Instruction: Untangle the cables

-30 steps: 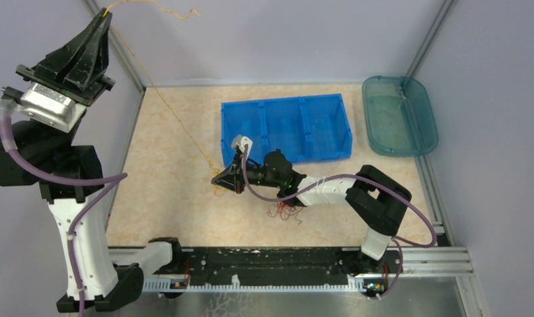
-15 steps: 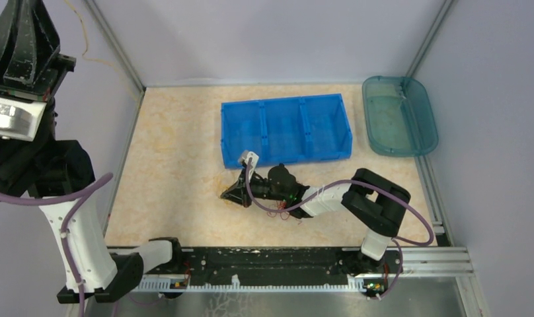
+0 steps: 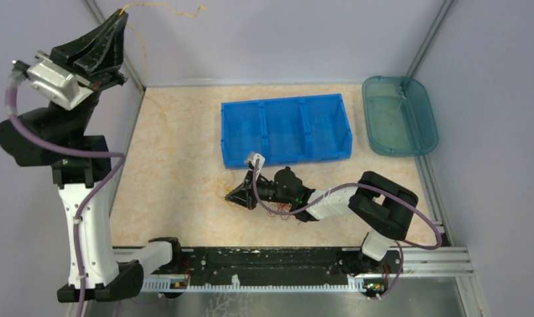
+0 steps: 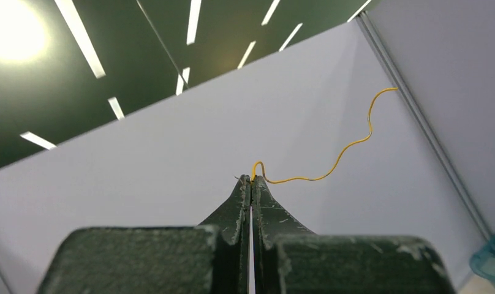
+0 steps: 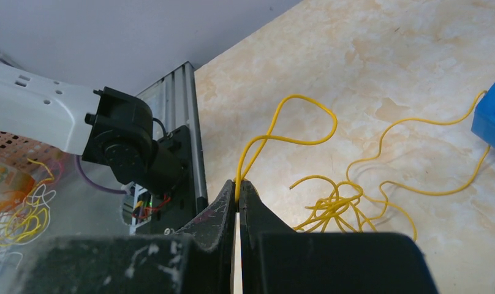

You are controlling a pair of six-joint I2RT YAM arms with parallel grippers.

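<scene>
Two-arm cable untangling, read from the near edge outward, with the blue bin (image 3: 281, 100) as reference.

(a) Red cables (image 3: 285, 212) lie in a loose heap on the table in front of the bin's near wall, partly hidden under the right forearm.

(b) The right gripper (image 3: 232, 197) sits low over the table just off the bin's near left corner. Its jaws are pressed together, pinching a yellow loop (image 5: 303, 97).

(c) Beside it, toward the bin, a yellow knot (image 5: 332, 205) rests on the table with several strands crossing.

(d) No cable shows in the bin's three compartments.

(e) The left gripper (image 3: 121, 16) is raised high, well to the left of the bin and beyond it. Its fingertips are shut tight on a yellow strand (image 4: 331, 174), whose free end waves in the air. Whether that strand runs down to the knot cannot be traced.

No dark cables can be made out.

Progress, as a judgement: early. One yellow strand appears partly drawn out, but the yellow knot, the red heap and all the sorting remain.
</scene>
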